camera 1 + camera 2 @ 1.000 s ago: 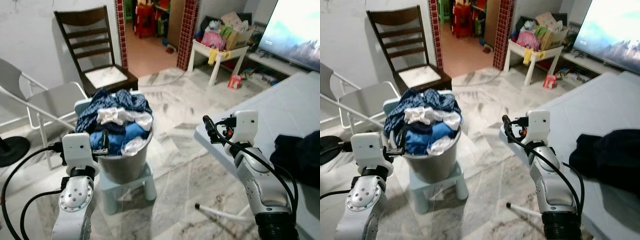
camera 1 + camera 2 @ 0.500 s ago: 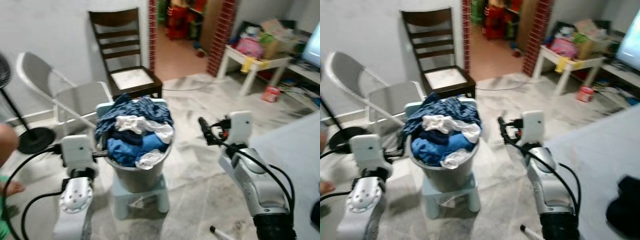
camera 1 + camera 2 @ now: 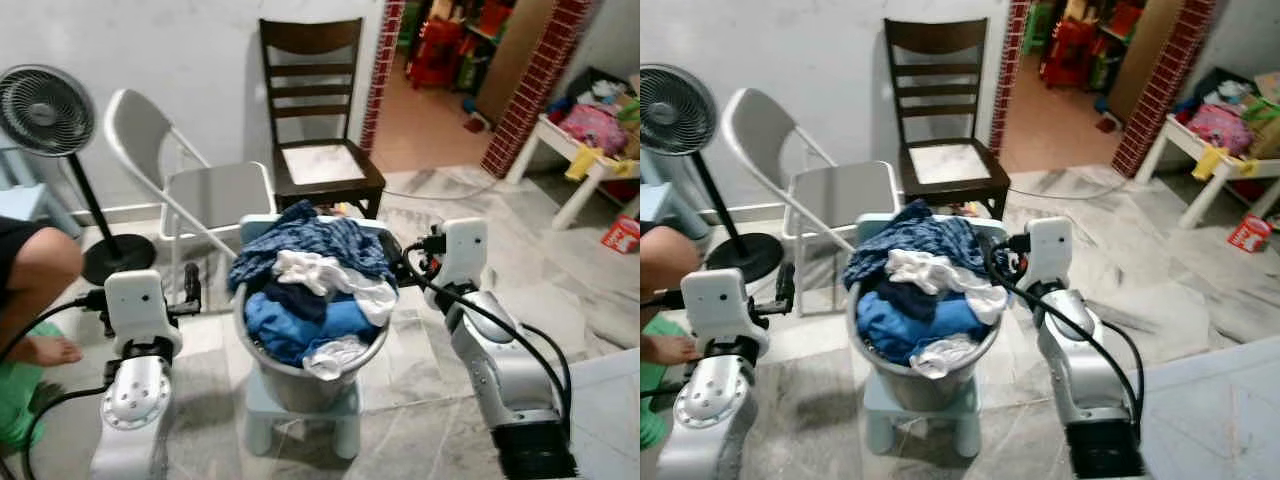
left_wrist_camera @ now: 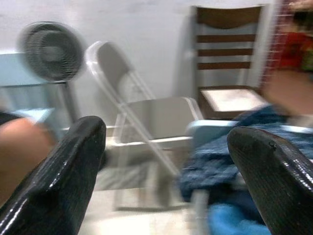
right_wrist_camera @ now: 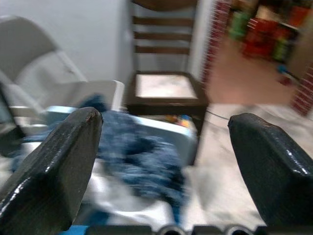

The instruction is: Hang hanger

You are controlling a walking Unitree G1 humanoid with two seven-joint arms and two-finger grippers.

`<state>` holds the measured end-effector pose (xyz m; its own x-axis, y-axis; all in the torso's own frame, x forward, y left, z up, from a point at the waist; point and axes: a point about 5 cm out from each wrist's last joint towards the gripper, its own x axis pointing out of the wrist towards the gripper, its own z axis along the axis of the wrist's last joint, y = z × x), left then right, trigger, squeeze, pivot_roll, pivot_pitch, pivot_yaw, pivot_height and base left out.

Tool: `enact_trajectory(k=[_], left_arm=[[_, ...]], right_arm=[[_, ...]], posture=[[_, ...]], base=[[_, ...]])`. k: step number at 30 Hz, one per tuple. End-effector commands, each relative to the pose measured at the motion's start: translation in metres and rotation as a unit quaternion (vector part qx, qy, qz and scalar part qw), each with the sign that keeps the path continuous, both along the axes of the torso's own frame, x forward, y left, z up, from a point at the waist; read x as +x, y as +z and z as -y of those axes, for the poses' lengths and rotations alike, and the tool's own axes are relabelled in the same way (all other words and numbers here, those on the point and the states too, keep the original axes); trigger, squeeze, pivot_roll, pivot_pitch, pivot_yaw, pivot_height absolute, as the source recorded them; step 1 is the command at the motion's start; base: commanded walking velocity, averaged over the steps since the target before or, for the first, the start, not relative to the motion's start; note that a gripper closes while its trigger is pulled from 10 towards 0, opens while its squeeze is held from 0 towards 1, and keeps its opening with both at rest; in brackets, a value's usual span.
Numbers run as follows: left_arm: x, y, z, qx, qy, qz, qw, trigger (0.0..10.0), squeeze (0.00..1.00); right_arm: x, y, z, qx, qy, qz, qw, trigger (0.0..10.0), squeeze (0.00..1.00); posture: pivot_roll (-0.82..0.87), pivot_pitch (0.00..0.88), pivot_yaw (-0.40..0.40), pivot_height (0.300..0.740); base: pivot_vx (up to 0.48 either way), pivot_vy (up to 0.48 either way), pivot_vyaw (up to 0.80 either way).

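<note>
A grey bucket [image 3: 300, 375] heaped with blue and white clothes [image 3: 312, 285] stands on a pale blue stool [image 3: 262, 410] right in front of me. My left gripper [image 3: 190, 290] is held up just left of the bucket, open, with nothing between its fingers [image 4: 63, 171]. My right gripper [image 3: 405, 262] hovers at the bucket's right rim, also open and empty, its fingertips [image 5: 58, 161] pointing over the clothes toward the chairs.
Behind the bucket stand a grey folding chair [image 3: 200, 190] and a dark wooden chair [image 3: 320, 150] against the white wall. A standing fan [image 3: 45, 110] and a person's bare leg [image 3: 35, 270] are at the left. A white table [image 3: 590, 165] and a brick-edged doorway [image 3: 385, 50] lie to the right.
The whole view has swung left: most of the large white table and the screen slid out on the right, while the fan and a person's leg came in. Both grippers keep the same raised, open pose.
</note>
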<state>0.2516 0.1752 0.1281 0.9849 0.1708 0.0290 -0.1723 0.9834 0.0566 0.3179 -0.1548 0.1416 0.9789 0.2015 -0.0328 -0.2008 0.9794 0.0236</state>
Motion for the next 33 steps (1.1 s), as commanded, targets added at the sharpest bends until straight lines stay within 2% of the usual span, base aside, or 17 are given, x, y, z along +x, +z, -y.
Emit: enact_trajectory(k=[1,4,10,14,17,21,23,27,33], left_arm=[[0.0,0.004,-0.005,0.011,0.005,0.006,1.0,10.0,0.0],[0.001,0.004,-0.005,0.006,0.005,0.006,1.0,10.0,0.0],[0.0,0.004,-0.004,-0.004,0.003,0.007,1.0,10.0,0.0],[0.001,0.006,-0.005,0.0,0.008,0.013,1.0,10.0,0.0],[0.002,0.008,-0.011,0.004,0.021,0.02,1.0,10.0,0.0],[0.005,0.016,-0.035,0.033,0.091,0.032,0.995,10.0,0.0],[0.005,0.016,-0.04,0.037,0.105,0.026,0.993,10.0,0.0],[0.007,0.002,-0.045,-0.012,0.108,-0.013,0.994,10.0,0.0],[0.009,-0.007,-0.04,-0.009,0.088,-0.035,0.995,10.0,0.0]], right_arm=[[0.001,0.006,-0.002,0.006,0.002,0.01,1.0,10.0,0.0],[0.002,0.005,-0.002,0.013,-0.001,0.006,1.0,10.0,0.0],[0.002,0.005,-0.002,0.016,-0.001,0.005,1.0,10.0,0.0],[0.002,0.005,-0.001,0.014,-0.003,0.005,1.0,10.0,0.0],[0.002,0.005,-0.001,0.014,-0.004,0.005,1.0,10.0,0.0],[0.002,0.005,0.0,0.011,-0.006,0.004,1.0,10.0,0.0],[0.002,0.005,0.0,0.01,-0.006,0.004,1.0,10.0,0.0],[0.001,0.004,0.0,0.012,-0.005,0.003,1.0,10.0,0.0],[0.002,0.006,-0.004,-0.002,0.01,0.009,1.0,10.0,0.0]], posture=[[0.01,0.053,-0.067,0.74],[0.01,0.054,-0.068,0.74],[0.01,0.053,-0.068,0.74],[0.01,0.053,-0.068,0.74],[0.01,0.054,-0.068,0.74],[0.01,0.059,-0.068,0.74],[0.01,0.059,-0.068,0.74],[0.01,0.057,-0.068,0.74],[0.01,0.056,-0.075,0.74]], base=[[0.259,0.0,0.0],[0.266,0.0,0.0],[0.0,0.0,-0.73],[0.0,0.0,0.0],[0.0,0.0,0.0],[0.0,0.0,0.0],[0.0,0.0,0.0],[0.0,0.0,0.0],[0.0,0.0,0.25]])
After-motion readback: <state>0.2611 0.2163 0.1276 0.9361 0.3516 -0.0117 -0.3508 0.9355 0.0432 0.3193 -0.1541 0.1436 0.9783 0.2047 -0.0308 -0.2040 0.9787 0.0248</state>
